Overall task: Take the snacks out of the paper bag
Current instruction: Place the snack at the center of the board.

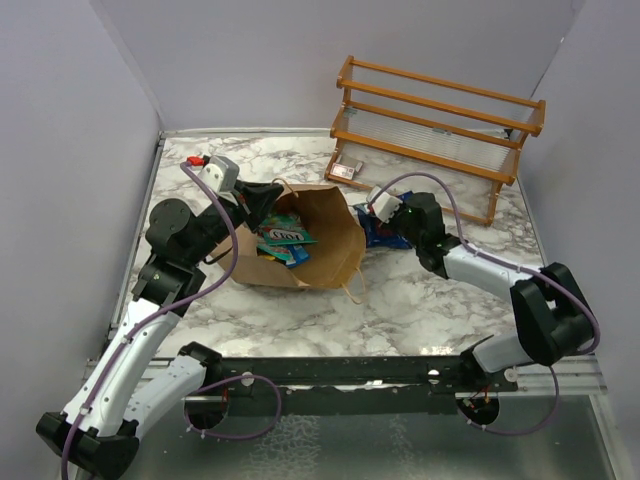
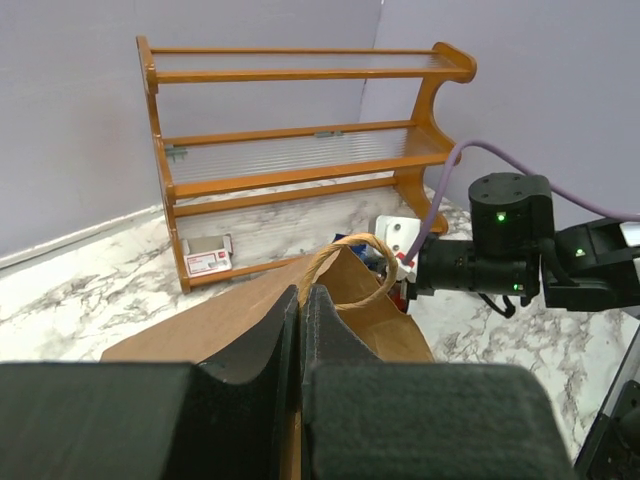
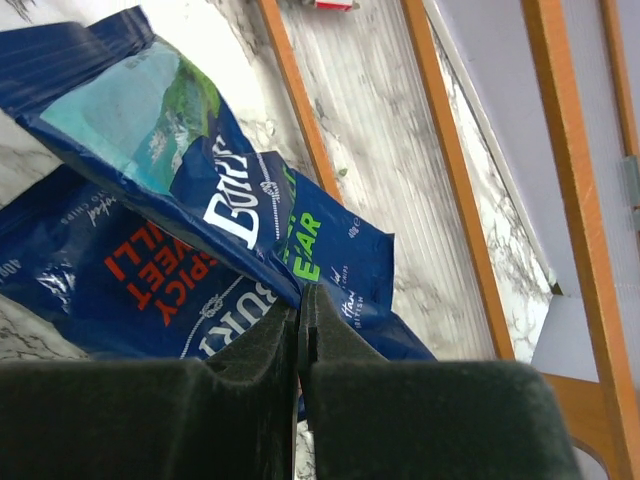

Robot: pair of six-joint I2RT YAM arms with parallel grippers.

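**Overhead view.** The bag (image 1: pixel 325 245) lies on its side on the table (image 1: pixel 420 300), mouth turned right. The left gripper (image 1: pixel 262 203) sits at the far rim of that mouth with its jaws closed, seemingly pinching the paper to hold it open. Teal and yellow packets (image 1: pixel 285 240) lie just inside the mouth. The right gripper (image 1: pixel 372 222) is just right of the bag with its jaws closed, over a blue packet (image 1: pixel 380 238) that is already out.

Step in hand, as I judge it: setting that packet down clear of the bag. Recommended: release low, to the right of the bag and well away from its mouth, so the next reach is unobstructed. The left grip should keep the rim steady without dragging the bag.

**Left wrist view.** The fingers meet with brown paper running between them, and the handle (image 2: pixel 345 262) loops just beyond. This confirms the rim grip, which the overhead view only suggests. Nothing of the packets inside shows here. The shelf (image 2: pixel 300 150) and a box (image 2: pixel 207 262) stand behind the bag.

**Right wrist view.** The fingertips are closed at the blue packet's edge. I take it as held, though the contact is barely visible. Only here is it plain that several blue packets overlap right of the bag; overhead they read as one patch.
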